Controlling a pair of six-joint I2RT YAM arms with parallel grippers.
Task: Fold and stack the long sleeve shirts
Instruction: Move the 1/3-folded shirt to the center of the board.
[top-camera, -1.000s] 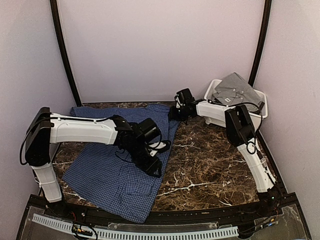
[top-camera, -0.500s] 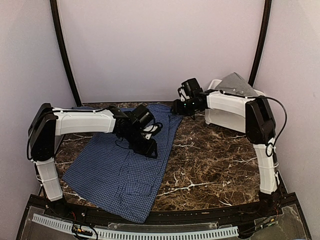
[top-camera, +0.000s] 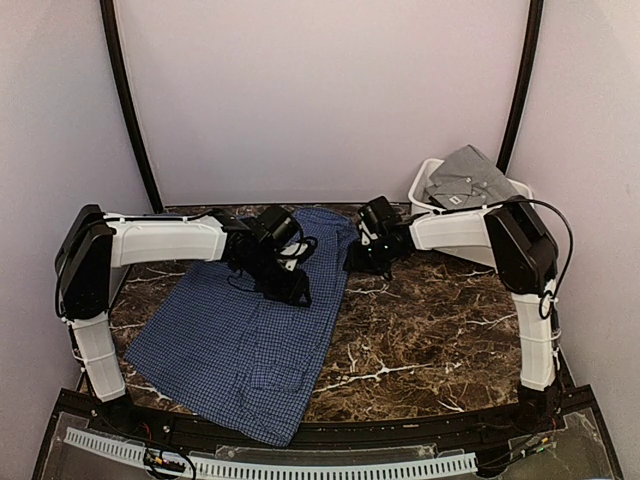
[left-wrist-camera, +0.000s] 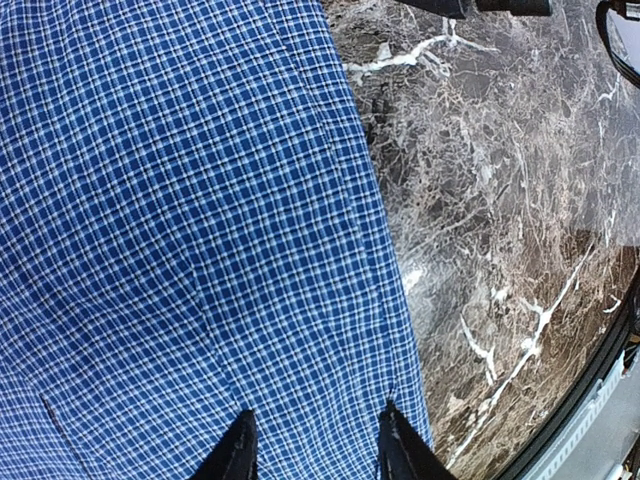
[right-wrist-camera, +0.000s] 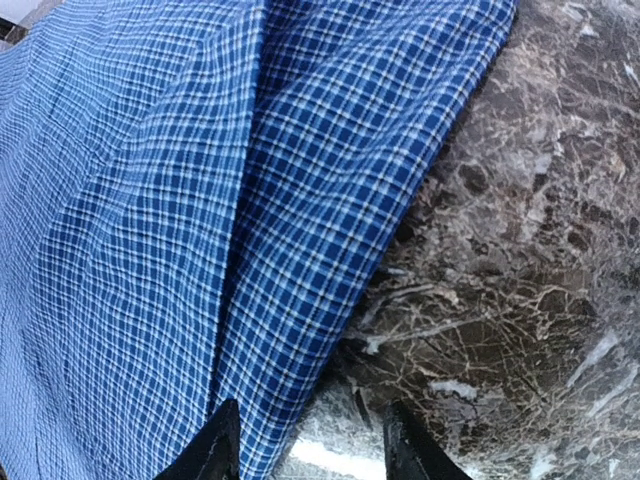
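The left fingers (left-wrist-camera: 240, 452) and right fingers (right-wrist-camera: 218, 445) stood apart and empty, the navy shirt (left-wrist-camera: 180, 230) edge lying between the right pair, seemingly lined up for a folding pinch.

Your left gripper (top-camera: 288, 288) now sits farther up the navy-blue shirt (top-camera: 235, 340) than a second ago, nearer its far end. Your right gripper (top-camera: 362, 258) is at about the same height as before and nearer you, along the shirt's right edge.
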